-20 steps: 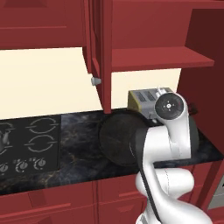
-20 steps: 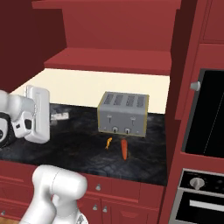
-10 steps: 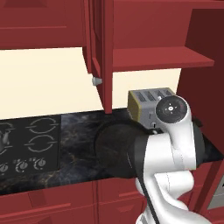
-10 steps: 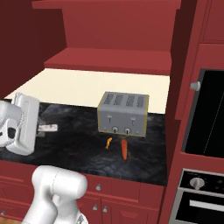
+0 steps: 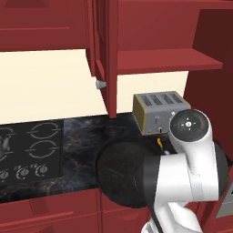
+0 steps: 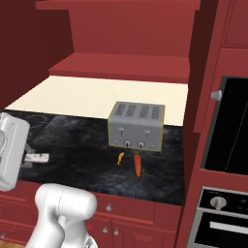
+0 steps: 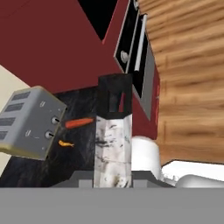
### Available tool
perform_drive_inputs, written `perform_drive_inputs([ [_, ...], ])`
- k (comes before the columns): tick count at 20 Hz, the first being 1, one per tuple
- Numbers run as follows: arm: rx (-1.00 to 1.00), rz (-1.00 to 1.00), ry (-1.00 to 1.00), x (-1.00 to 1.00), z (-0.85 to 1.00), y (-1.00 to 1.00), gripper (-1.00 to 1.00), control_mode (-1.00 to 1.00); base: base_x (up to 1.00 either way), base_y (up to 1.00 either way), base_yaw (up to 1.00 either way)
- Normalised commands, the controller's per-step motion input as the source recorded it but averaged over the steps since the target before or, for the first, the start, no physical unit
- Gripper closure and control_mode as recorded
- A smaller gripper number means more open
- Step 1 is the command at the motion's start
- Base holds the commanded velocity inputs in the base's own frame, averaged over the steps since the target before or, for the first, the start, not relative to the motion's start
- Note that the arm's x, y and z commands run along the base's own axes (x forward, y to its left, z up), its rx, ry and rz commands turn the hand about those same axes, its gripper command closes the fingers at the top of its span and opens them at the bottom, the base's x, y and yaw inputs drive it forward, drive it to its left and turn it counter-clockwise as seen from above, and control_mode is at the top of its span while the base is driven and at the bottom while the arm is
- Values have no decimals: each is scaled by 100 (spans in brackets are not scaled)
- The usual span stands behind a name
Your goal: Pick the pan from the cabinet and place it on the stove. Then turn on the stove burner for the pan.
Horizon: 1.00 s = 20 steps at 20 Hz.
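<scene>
The black pan [image 5: 119, 175] hangs low in front of the counter's front edge, right of the stove [image 5: 32, 148], with the white arm covering its right side. In the hand view its handle [image 7: 113, 140] rises straight up from my gripper [image 7: 113, 174], silver end nearest and dark part beyond; the gripper is shut on it. In the right base view the hand [image 6: 10, 151] sits at the left edge with the handle's silver tip [image 6: 38, 157] poking out to the right. The cabinet [image 5: 166, 59] stands open above, its door [image 5: 103, 54] swung out and its red shelf bare.
A grey four-slot toaster [image 6: 136, 126] stands on the dark marbled counter [image 6: 77, 140], with a carrot [image 6: 137, 165] and a small orange scrap [image 6: 120, 158] in front of it. A wall oven [image 6: 231, 126] fills the right side. The stove's knobs [image 5: 28, 171] line its front edge.
The arm has swung lower and nearer the base, carrying the pan down from counter height to the counter's front edge. In the right base view the hand slid down and left.
</scene>
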Motion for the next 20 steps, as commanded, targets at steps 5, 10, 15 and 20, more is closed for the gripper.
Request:
perform_drive_inputs([
  [5, 0, 0, 0, -63, -18, 24, 100, -100, 0, 0, 0],
  [10, 0, -1, 1, -26, -28, 45, 100, -100, 0, 0, 0],
  [15, 0, 0, 5, 0, -27, 65, 100, -100, 0, 0, 0],
  [20, 0, 0, 5, 15, -22, 67, 100, -100, 0, 0, 0],
])
